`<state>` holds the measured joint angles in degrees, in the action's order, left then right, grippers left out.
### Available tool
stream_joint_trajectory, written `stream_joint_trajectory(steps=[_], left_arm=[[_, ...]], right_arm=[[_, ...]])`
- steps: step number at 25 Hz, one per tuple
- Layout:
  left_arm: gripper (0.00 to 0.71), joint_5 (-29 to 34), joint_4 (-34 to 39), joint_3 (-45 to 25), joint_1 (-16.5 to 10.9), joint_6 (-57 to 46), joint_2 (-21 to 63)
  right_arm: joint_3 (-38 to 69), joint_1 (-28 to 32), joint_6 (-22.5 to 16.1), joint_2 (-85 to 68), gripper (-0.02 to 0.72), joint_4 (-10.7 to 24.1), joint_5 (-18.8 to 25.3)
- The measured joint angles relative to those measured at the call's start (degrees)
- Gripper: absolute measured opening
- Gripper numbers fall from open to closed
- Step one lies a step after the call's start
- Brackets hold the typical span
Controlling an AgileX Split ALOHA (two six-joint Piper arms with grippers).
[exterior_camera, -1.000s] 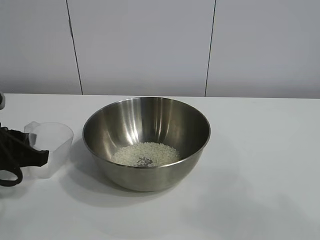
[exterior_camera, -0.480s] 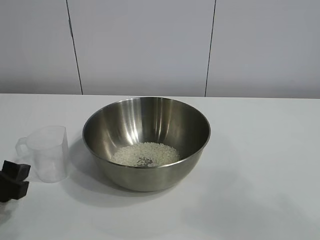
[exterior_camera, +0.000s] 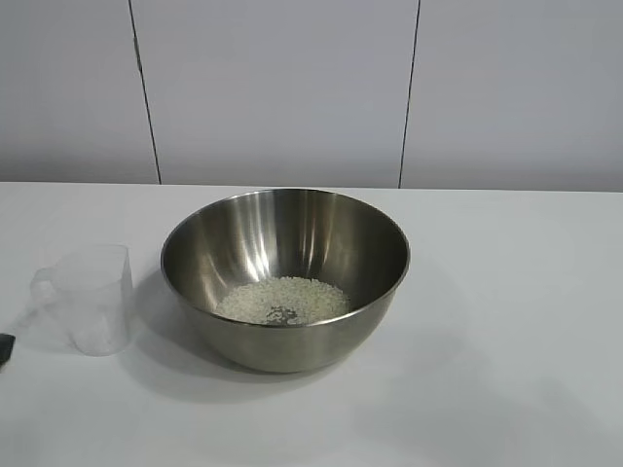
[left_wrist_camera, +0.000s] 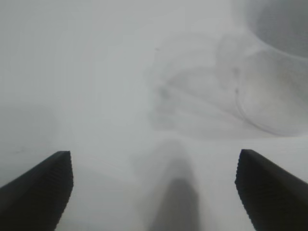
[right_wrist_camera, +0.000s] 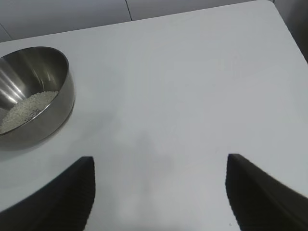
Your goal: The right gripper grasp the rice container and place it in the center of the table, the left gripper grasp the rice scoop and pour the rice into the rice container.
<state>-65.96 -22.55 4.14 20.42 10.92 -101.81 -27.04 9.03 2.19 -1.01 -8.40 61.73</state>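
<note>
The steel rice container (exterior_camera: 284, 277) stands in the middle of the white table (exterior_camera: 506, 321), with a heap of rice (exterior_camera: 282, 300) in its bottom. The clear plastic rice scoop (exterior_camera: 88, 297) stands upright and empty on the table to its left. My left gripper (left_wrist_camera: 154, 166) is open and empty, drawn back from the scoop (left_wrist_camera: 226, 103); only a black tip of it (exterior_camera: 5, 350) shows at the exterior view's left edge. My right gripper (right_wrist_camera: 159, 166) is open and empty over bare table, well away from the container (right_wrist_camera: 31, 94); it is out of the exterior view.
A white panelled wall (exterior_camera: 292, 88) runs behind the table. The table's far corner (right_wrist_camera: 269, 5) shows in the right wrist view.
My left gripper has let go of the scoop and pulled back leftward, almost out of the exterior view. The scoop now stands alone. The container has not moved.
</note>
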Motion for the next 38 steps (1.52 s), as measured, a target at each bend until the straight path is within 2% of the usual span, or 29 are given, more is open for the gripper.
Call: stream_joint_trajectory(steps=[3,5,9,10,12,14,15,17,20,23,26,30,31,33,35,38], left_arm=[[0.664,0.00,-1.36,0.20,0.00,0.07,5.85],[0.664,3.03,-3.01,1.64,0.00,0.61,9.35],[0.664,17.42,-5.30,7.11,0.00,8.69,16.96],[0.664,22.70,-5.76,9.18,0.00,12.04,19.17],[0.664,30.86,-8.72,14.00,0.00,16.61,23.19],[0.664,39.75,-13.98,18.98,-1.55,21.37,26.69],[0.664,43.93,-15.78,21.90,-3.40,23.58,27.80],[0.664,56.94,-18.07,27.88,-8.54,28.44,28.50],[0.664,79.33,-18.45,38.42,-19.53,30.47,27.78],[0.664,95.50,-14.97,49.19,-29.39,30.82,27.09],[0.664,104.40,-6.92,57.49,-37.28,26.49,27.20],[0.664,111.05,2.30,63.40,-46.41,14.34,27.21],[0.664,112.55,3.67,64.11,-47.86,13.03,27.26],[0.664,114.31,4.93,64.37,-48.85,11.67,28.18],[0.664,115.22,4.28,64.37,-48.91,11.25,30.26],[0.664,115.16,3.72,64.48,-47.62,11.12,35.88]], right_arm=[[0.00,0.00,0.00,0.00,0.516,0.00,0.00],[0.00,0.00,0.00,-0.05,0.516,0.00,0.00],[0.00,0.00,0.00,-0.05,0.516,0.00,0.00],[0.00,0.00,0.00,-0.05,0.516,0.00,0.00],[0.00,0.00,0.00,-0.05,0.516,0.00,0.00],[0.00,0.00,0.00,-0.05,0.516,0.00,0.00],[0.00,0.00,0.00,-0.05,0.516,0.00,0.00],[0.00,0.00,0.00,-0.05,0.516,0.00,0.00],[0.00,0.00,0.00,-0.05,0.516,0.00,0.00],[0.00,0.00,0.00,-0.05,0.516,0.00,0.00],[0.00,0.00,0.00,-0.05,0.516,0.00,0.00],[0.00,0.00,0.00,-0.05,0.516,0.00,0.00],[0.00,0.00,0.00,-0.05,0.516,0.00,0.00],[0.00,0.00,0.00,-0.05,0.516,0.00,0.00],[0.00,0.00,0.00,-0.05,0.516,0.00,0.00],[0.00,0.00,0.00,-0.05,0.516,0.00,0.00]])
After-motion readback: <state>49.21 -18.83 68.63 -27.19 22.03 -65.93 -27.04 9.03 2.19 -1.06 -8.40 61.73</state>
